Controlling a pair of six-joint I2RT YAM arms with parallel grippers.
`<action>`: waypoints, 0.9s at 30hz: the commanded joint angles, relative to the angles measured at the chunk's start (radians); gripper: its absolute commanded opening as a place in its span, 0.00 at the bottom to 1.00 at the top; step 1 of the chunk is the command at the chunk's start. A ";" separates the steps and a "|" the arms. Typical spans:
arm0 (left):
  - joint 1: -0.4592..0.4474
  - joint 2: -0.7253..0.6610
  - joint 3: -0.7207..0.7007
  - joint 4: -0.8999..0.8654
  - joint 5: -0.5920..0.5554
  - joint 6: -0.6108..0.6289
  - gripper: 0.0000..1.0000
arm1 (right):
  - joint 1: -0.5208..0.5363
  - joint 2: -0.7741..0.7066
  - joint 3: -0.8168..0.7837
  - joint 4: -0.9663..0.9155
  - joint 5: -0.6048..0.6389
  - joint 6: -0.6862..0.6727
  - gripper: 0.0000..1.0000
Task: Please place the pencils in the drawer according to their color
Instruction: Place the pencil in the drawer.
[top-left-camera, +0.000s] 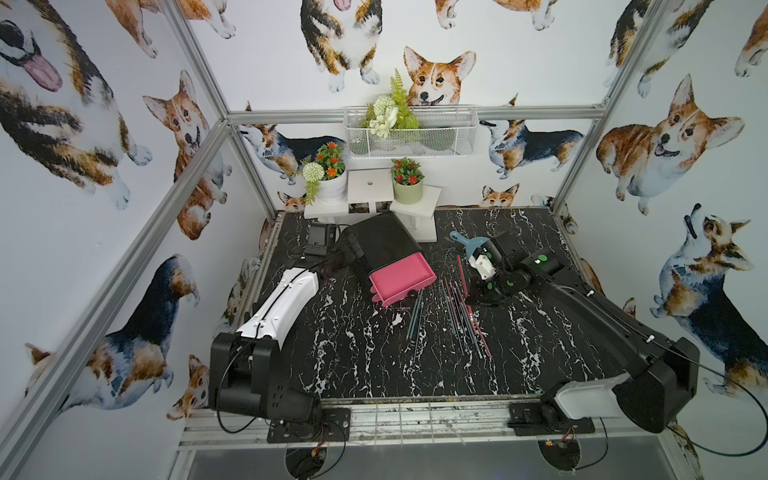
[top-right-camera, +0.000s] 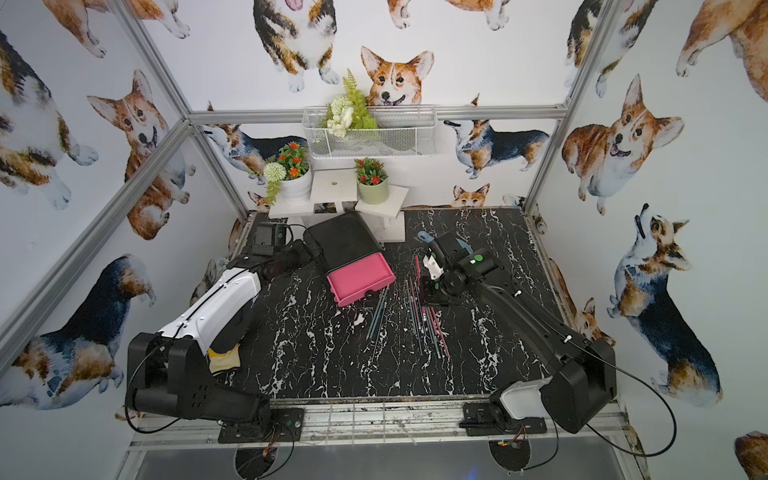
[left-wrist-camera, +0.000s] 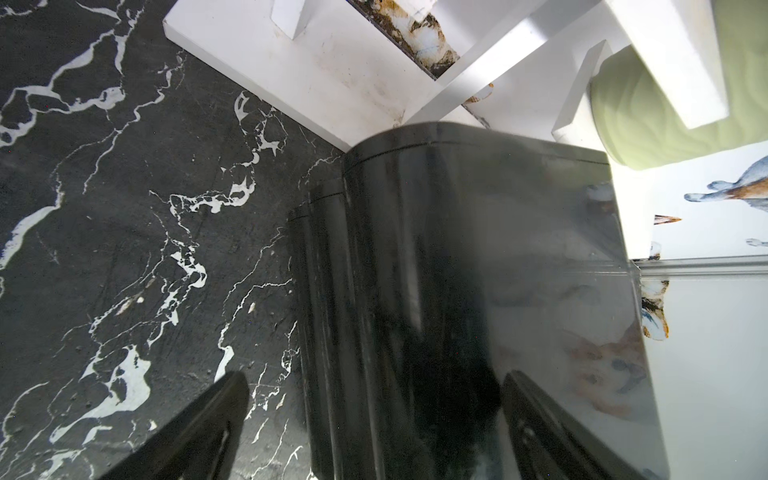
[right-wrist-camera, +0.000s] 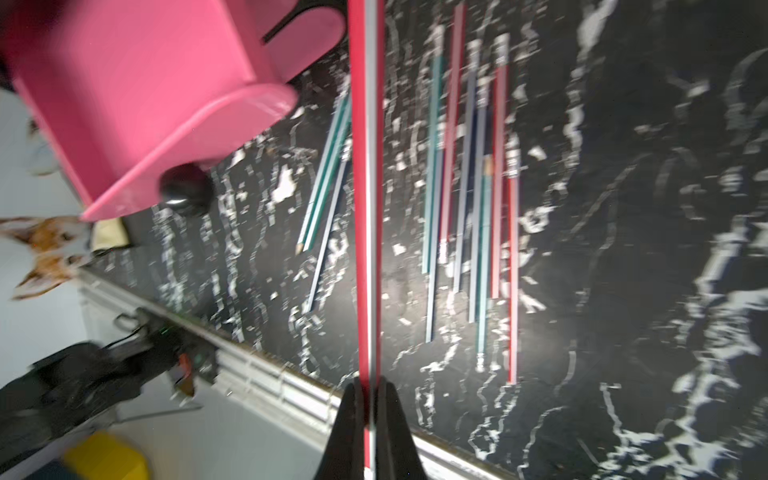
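Black marble tabletop (top-left-camera: 353, 353), corgi-print walls around. Your drawer (top-left-camera: 376, 241) sits toward back, angled, top pink tray (top-left-camera: 401, 276) pulled out. Your left gripper (left-wrist-camera: 374, 378) is spread wide, one finger over tabletop, other over chest's black shell, no clamp. Your right gripper (right-wrist-camera: 368, 388) is pinched closed on one red pencil (right-wrist-camera: 365, 208), just beside open tray. Other pencils (top-left-camera: 461, 320) lie loose on tabletop: few teal by tray front, mixed red, teal and dark bunch near right gripper. Blue dustpan (top-left-camera: 467, 243) sits behind right arm.
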 joint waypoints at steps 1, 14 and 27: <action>0.002 0.005 -0.007 -0.139 -0.034 0.025 0.99 | 0.015 0.027 0.048 -0.015 -0.235 0.013 0.00; 0.007 -0.005 -0.008 -0.141 -0.044 0.034 1.00 | 0.087 0.171 0.088 0.169 -0.399 0.194 0.00; 0.008 -0.009 -0.010 -0.139 -0.046 0.037 1.00 | 0.103 0.339 0.213 0.200 -0.369 0.226 0.00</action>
